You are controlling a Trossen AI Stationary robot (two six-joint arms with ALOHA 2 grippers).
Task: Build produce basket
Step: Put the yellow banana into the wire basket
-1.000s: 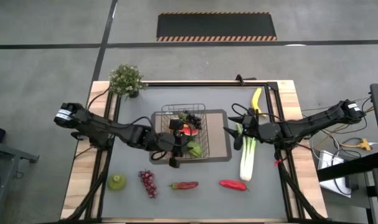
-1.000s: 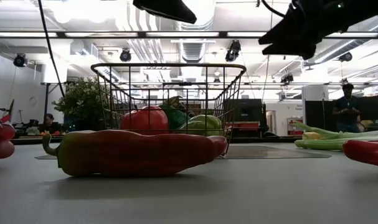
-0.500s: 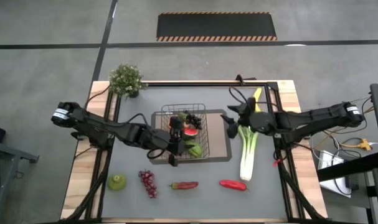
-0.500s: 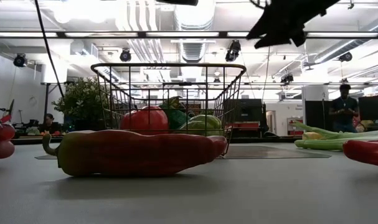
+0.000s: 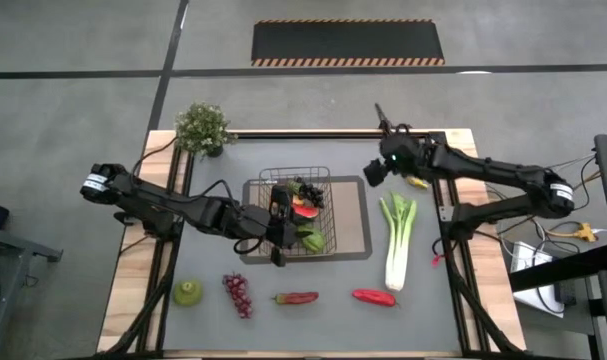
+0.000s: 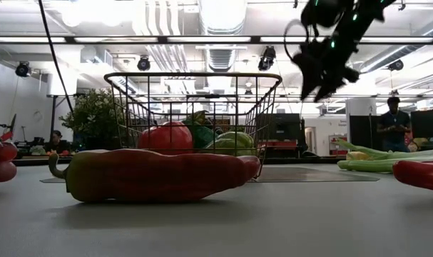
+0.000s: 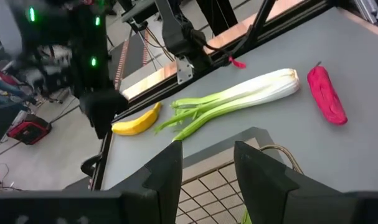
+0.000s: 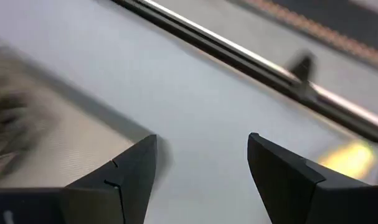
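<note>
Right arm had swung away from the leek (image 5: pixel 396 240) toward the far side of the bench (image 5: pixel 423 310), so that the right tool (image 5: pixel 375 172) hung in the air near the banana (image 5: pixel 414 181), just off the far right corner of the grey mat (image 5: pixel 349 232); its fingers (image 8: pixel 282 171) stood well apart with nothing between them. Left arm had barely shifted: the left tool (image 5: pixel 277 222) hovered at the near left side of the basket (image 5: pixel 281 180), fingers (image 7: pixel 170 174) parted and empty above the wire rim, likely because it had just let a piece go there. Basket sat on the mat at mid-bench, already holding a red fruit (image 5: pixel 303 210), a green piece (image 5: pixel 311 239) and something dark (image 5: pixel 307 189) that could not be told apart clearly. Produce not yet packed lay around it: leek flat on the bench to the right of the mat, banana beyond it near the frame, a red pepper (image 5: pixel 373 297) and a two-coloured pepper (image 5: pixel 297 298) along the near edge, grapes (image 5: pixel 237 293) and a pear (image 5: pixel 189 292) toward the near left. Potted plant (image 5: pixel 203 128) stood at the far left corner, out of the work. Judged the right arm was lining up on the banana, the closest loose item to it; an open, raised tool suited an approach from above. Task looked roughly a third done.
</note>
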